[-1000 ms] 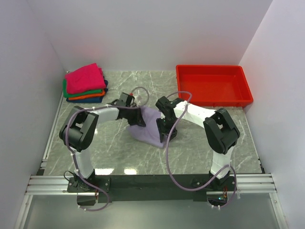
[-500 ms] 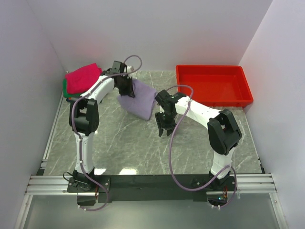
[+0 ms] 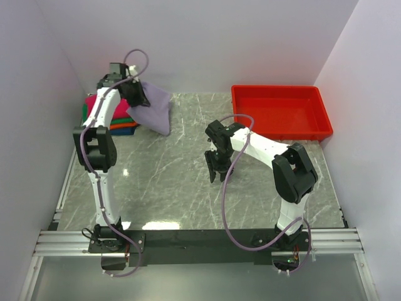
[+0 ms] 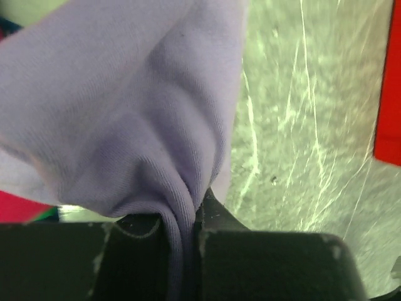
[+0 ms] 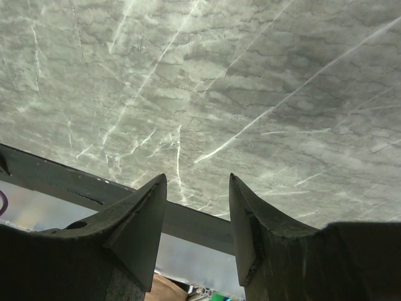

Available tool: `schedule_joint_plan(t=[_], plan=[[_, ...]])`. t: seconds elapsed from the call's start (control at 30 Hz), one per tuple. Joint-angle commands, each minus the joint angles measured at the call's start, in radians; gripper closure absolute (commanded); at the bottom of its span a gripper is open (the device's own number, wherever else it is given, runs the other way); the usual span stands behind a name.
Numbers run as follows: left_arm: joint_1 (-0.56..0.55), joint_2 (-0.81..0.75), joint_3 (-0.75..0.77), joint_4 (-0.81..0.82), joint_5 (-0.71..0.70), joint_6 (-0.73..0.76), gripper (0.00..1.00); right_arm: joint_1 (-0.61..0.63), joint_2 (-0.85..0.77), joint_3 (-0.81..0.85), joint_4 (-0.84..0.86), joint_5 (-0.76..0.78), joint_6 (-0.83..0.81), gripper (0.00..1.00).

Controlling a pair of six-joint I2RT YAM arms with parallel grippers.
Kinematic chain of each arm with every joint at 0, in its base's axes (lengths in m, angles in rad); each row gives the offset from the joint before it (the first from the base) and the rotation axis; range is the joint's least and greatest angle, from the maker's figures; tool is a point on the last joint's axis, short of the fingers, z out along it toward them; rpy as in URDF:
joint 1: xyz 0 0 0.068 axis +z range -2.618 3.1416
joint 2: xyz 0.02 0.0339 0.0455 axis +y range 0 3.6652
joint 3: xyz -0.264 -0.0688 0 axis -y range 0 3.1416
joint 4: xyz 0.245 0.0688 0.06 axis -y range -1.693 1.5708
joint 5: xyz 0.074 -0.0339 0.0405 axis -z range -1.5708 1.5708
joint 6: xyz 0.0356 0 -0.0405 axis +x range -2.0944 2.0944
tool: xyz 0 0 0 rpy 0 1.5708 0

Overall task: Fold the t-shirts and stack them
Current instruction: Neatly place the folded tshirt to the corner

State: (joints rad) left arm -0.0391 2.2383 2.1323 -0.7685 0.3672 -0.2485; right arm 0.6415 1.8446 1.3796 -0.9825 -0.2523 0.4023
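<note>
Dangling lavender t-shirt point(image 3: 155, 110), now at stack point(image 3: 123, 125)

Left end effector point(image 3: 139, 96) clenched, right end effector point(image 5: 197, 185) spread.

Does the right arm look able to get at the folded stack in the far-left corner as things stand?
Probably not cleanly. The right hand hangs open mid-table; the left hand, shut on the lavender shirt, hovers by the stack, and that draped shirt blocks the approach.

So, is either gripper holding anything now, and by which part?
The left gripper pinches the lilac shirt by a bunched fold of cloth. The right gripper is open and holds nothing.
</note>
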Motion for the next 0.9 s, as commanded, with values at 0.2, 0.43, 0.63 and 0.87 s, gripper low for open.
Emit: schedule_joint_plan(t=[0.2, 0.43, 0.63, 0.87], plan=[[0.177, -0.157, 0.091, 0.222, 0.214, -0.132, 1.0, -0.002, 0.004, 0.012, -0.008, -0.008, -0.002, 0.48], [0.309, -0.135, 0.075, 0.354, 0.34, -0.265, 1.0, 0.01, 0.007, 0.032, -0.021, -0.001, 0.003, 0.48], [0.386, -0.155, -0.018, 0.371, 0.383, -0.255, 1.0, 0.018, 0.018, 0.048, -0.027, -0.001, 0.009, 0.48], [0.423, -0.082, -0.089, 0.296, 0.424, -0.187, 1.0, 0.033, 0.041, 0.085, -0.042, -0.002, 0.006, 0.48]])
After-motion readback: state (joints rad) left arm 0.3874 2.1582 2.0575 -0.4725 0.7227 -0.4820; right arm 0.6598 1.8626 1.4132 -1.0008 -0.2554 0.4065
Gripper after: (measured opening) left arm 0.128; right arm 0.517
